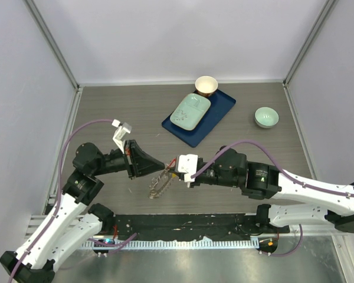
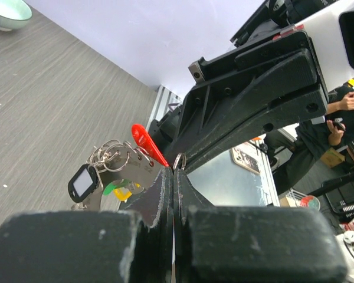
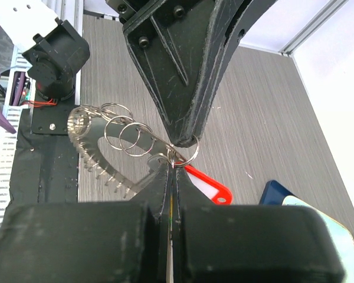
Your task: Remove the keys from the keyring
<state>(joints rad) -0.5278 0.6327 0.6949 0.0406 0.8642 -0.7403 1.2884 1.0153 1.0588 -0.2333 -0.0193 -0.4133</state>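
The keyring (image 1: 160, 184), a grey toothed metal arc, hangs in the air between both grippers. In the right wrist view the keyring (image 3: 97, 156) carries several small split rings (image 3: 121, 132) and a red plastic tag (image 3: 207, 184). In the left wrist view a red tag (image 2: 147, 143), green and yellow key heads (image 2: 115, 190) and a black fob (image 2: 82, 181) hang from it. My left gripper (image 1: 157, 168) is shut, its tips (image 2: 176, 166) pinching a small split ring. My right gripper (image 1: 176, 169) is shut tip to tip against it (image 3: 173, 166), pinching the same ring cluster.
A blue tray (image 1: 221, 106) with a pale green lidded dish (image 1: 190, 112) lies at the back centre. A cream cup (image 1: 206, 85) stands at its far corner. A pale green bowl (image 1: 266, 117) sits at the back right. Black rail runs along the near edge.
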